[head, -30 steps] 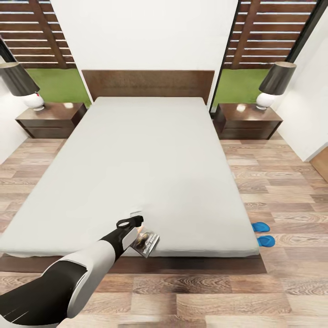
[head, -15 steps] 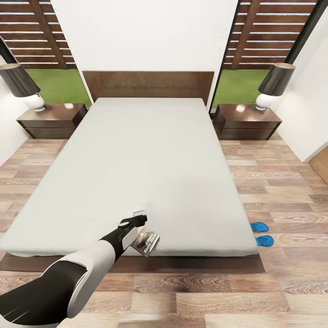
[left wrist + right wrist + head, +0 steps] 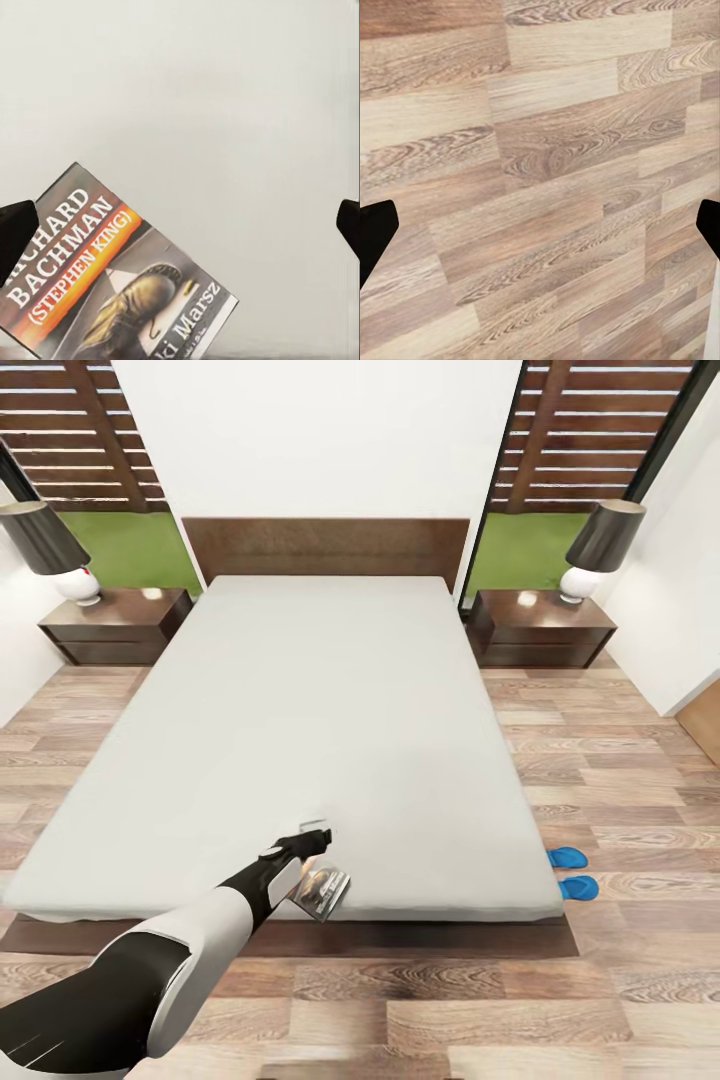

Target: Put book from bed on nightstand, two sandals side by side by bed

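L arm (image 3: 150, 980) in head view: fat black shell w/ faint white hatch marks at 7 o'clock, then glossy white forearm sleeve, then slim black wrist w/ a white side panel. L gripper (image 3: 315, 835): black body, matte black finger tips. Wrist cams: matte black rounded finger tips (image 3: 15, 232) at 9 & 3 o'clock; same on R (image 3: 375, 229).

We see two lamps, each with a dark shade on a round white base: the left lamp (image 3: 45, 545) stands on one nightstand by the bed, the right lamp (image 3: 600, 545) on the other. Between them rises a plain white wall (image 3: 320, 440). Through the glass on either side we see a slatted wooden fence (image 3: 600, 430) above a strip of green grass (image 3: 135, 550).
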